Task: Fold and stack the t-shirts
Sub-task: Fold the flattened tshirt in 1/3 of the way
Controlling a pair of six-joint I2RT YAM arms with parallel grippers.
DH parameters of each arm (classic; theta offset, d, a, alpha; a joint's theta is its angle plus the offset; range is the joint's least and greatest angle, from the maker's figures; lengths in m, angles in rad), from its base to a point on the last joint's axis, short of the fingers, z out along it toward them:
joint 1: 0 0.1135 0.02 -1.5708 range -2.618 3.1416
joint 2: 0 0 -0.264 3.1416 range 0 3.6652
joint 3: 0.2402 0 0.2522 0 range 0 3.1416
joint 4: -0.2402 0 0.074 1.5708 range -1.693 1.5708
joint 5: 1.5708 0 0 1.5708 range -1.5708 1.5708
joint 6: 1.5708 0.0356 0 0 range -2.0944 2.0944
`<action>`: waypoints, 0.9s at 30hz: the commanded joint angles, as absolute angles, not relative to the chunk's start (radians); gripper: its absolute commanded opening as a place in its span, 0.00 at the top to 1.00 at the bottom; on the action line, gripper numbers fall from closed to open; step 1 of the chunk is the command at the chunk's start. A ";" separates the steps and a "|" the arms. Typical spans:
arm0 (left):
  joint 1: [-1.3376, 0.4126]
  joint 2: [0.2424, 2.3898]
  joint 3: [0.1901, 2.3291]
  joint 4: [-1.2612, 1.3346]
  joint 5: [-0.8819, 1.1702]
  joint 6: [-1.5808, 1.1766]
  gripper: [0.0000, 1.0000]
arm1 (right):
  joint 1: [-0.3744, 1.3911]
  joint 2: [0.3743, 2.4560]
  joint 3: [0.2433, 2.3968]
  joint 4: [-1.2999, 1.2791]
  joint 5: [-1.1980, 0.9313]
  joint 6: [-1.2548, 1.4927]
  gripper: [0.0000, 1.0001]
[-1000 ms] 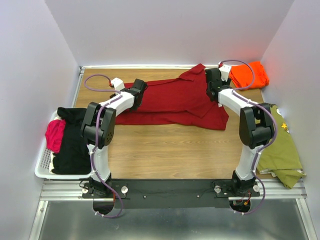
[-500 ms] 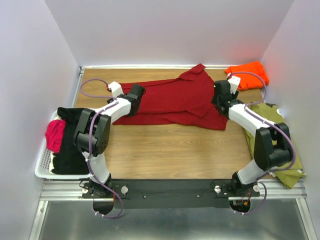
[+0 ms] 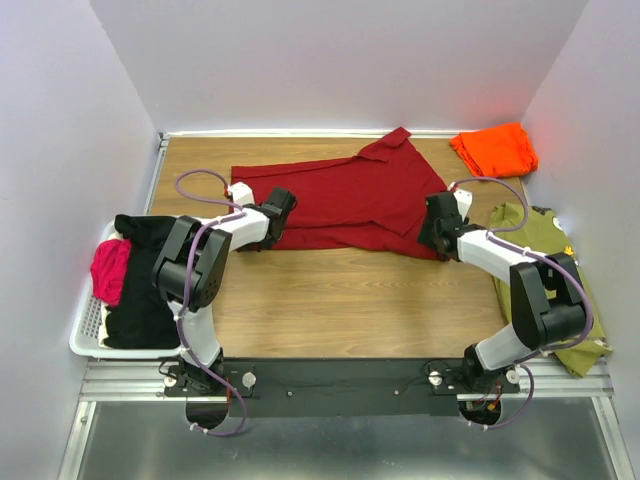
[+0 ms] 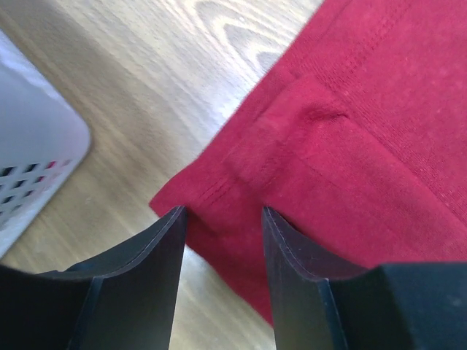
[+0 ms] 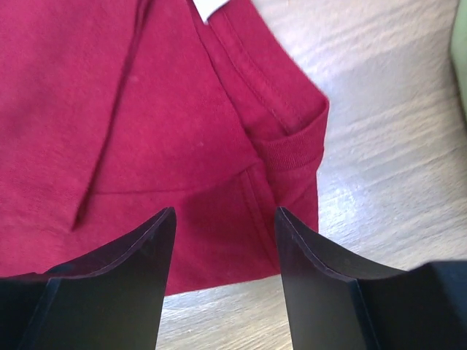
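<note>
The dark red t-shirt [image 3: 345,200] lies spread and partly folded across the far middle of the table. My left gripper [image 3: 279,212] is open, low over its near-left corner [image 4: 219,197], with cloth showing between the fingers. My right gripper [image 3: 437,222] is open over its near-right corner [image 5: 284,153], near a bit of white neck label [image 5: 211,6]. The bright orange t-shirt [image 3: 495,148] lies folded at the far right corner, away from both grippers.
A white basket [image 3: 92,330] with black and pink clothes sits at the left edge; its corner shows in the left wrist view [image 4: 33,168]. An olive green garment [image 3: 550,285] lies along the right side. Bare wood stretches in front of the red shirt.
Both grippers have drawn back toward me from over the far part of the red shirt to its near edge. The shirt's near edge lies as it did before.
</note>
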State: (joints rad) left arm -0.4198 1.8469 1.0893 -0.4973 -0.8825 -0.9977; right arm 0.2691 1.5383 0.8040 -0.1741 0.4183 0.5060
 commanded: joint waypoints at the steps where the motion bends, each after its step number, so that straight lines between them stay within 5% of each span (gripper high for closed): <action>1: -0.420 1.936 1.175 -0.578 -0.894 -1.014 0.46 | 0.275 1.563 0.785 -0.190 0.394 0.535 0.36; 27: -0.411 1.862 1.045 -0.804 -0.838 -1.213 0.40 | 0.227 1.718 0.897 -0.551 0.638 0.604 0.35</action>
State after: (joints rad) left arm -0.4191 1.8645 1.1046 -0.6926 -0.8833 -1.1622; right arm 0.2562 1.6623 0.9154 -0.4053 0.5529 0.5793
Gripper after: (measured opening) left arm 0.595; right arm 0.649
